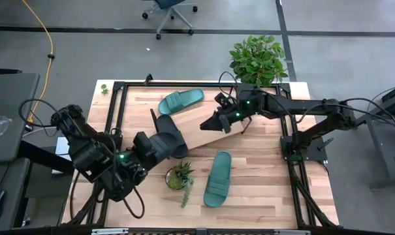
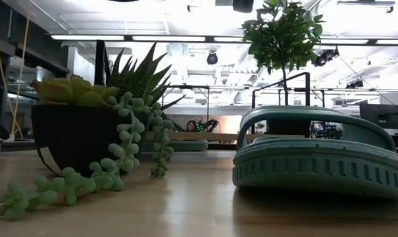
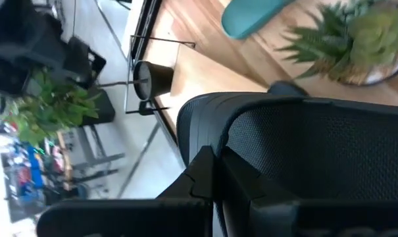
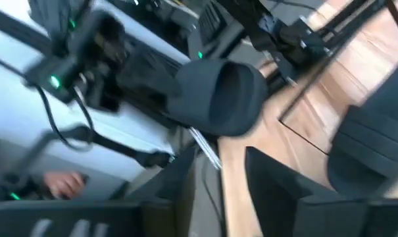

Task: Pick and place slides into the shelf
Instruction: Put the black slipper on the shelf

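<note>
My left gripper [image 1: 151, 145] is shut on a black slide [image 1: 170, 134], lifted over the table's left half beside the near left end of the shelf [image 1: 262, 127], a slanted light-wood board. A teal slide [image 1: 181, 100] lies sole-down on the table behind the board's left part. A second teal slide [image 1: 218, 177] lies flat on the table in front. My right gripper [image 1: 215, 124] hovers open over the board's middle with bare wood between its fingers. My left gripper pinches the black slide between its two fingers at an edge [image 3: 215, 155] beside the arched strap [image 3: 205, 108]; its own fingers hide the exact spot. The fingers slant down from the table's near left. The slide hangs clear of the table and board, tilted.
A small succulent pot [image 1: 179, 177] stands just in front of the held slide, next to the teal slide on the table. A leafy potted plant [image 1: 258, 59] stands at the far edge behind the shelf. Black frame bars [image 1: 290, 140] run along the table's sides.
</note>
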`<state>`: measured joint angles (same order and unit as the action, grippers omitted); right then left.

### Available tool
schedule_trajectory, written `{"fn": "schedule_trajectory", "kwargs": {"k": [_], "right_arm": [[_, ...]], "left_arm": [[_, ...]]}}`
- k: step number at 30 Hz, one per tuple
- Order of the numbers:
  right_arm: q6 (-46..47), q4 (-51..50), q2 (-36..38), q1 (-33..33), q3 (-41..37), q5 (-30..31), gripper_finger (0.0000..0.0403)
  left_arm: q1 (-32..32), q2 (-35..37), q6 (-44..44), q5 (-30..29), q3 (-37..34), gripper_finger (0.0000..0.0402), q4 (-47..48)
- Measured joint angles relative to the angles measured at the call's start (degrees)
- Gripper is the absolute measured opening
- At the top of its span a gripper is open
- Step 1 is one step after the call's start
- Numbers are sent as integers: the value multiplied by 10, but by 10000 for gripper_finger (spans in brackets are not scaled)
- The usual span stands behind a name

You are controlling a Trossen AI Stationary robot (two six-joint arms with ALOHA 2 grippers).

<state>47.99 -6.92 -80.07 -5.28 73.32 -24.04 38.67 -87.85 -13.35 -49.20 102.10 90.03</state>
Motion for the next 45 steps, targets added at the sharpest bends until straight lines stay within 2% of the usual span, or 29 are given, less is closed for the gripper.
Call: {"fn": "schedule_trajectory", "kwargs": {"k": [4,8,19,26,37,45], "right_arm": [[68,43,-24,0,0,4,179],[101,78,-53,7,0,5,202],[127,130,-107,13,0,2,204],[135,179,-125,13,0,-1,204],[137,200,-138,32,0,-17,204],[136,220,-138,41,0,-17,204]], "left_arm": [[-11,0,-53,-1,0,0,-3],[-16,0,-94,-22,0,0,-5],[-15,0,-207,-29,0,0,-57],[-15,0,-229,-30,0,0,-84],[-16,0,-283,-30,0,0,-129],[-16,0,-289,-30,0,0,-142]]}}
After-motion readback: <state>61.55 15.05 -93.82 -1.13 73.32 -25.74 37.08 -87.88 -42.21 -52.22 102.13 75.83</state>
